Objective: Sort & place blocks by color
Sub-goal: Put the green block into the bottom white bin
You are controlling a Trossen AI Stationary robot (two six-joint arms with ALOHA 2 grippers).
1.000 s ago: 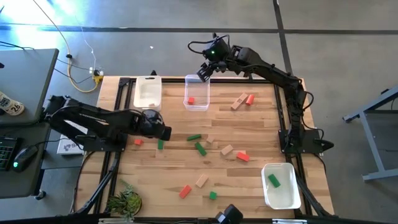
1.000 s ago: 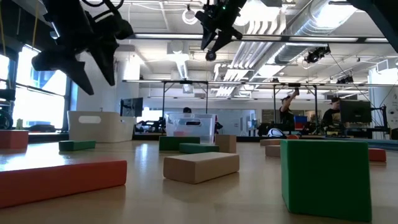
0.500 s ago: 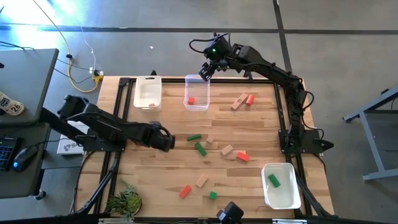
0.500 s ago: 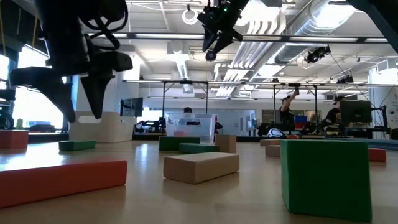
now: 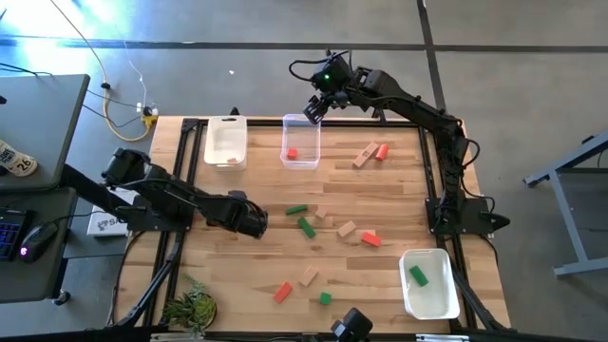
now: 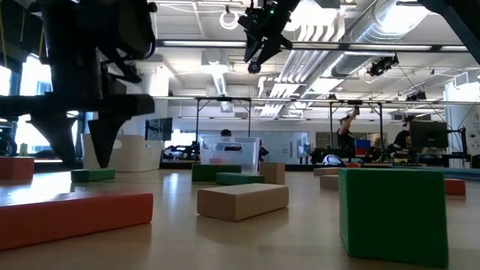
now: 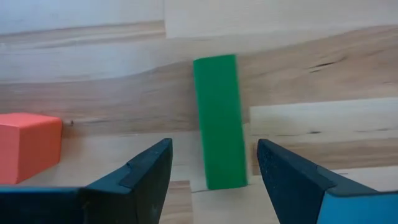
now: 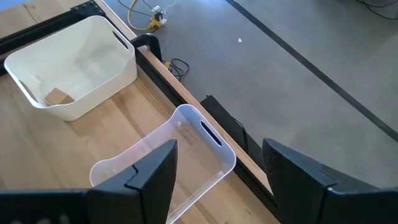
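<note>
So the left gripper (image 7: 211, 165) just dropped, fingers spread, over the green bar (image 7: 217, 121), grab looks imminent.

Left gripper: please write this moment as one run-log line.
left gripper: open, over green bar | right gripper: open, above clear tub

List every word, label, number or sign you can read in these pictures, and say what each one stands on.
None can be read for certain.
Tag at the left edge, beside the table: digits, too small to read.
Paper under the left arm, beside the table frame: print too blurred to read.
The blocks and the tubs, such as the clear tub, show no lettering.
Screens in the room behind: nothing legible.
</note>
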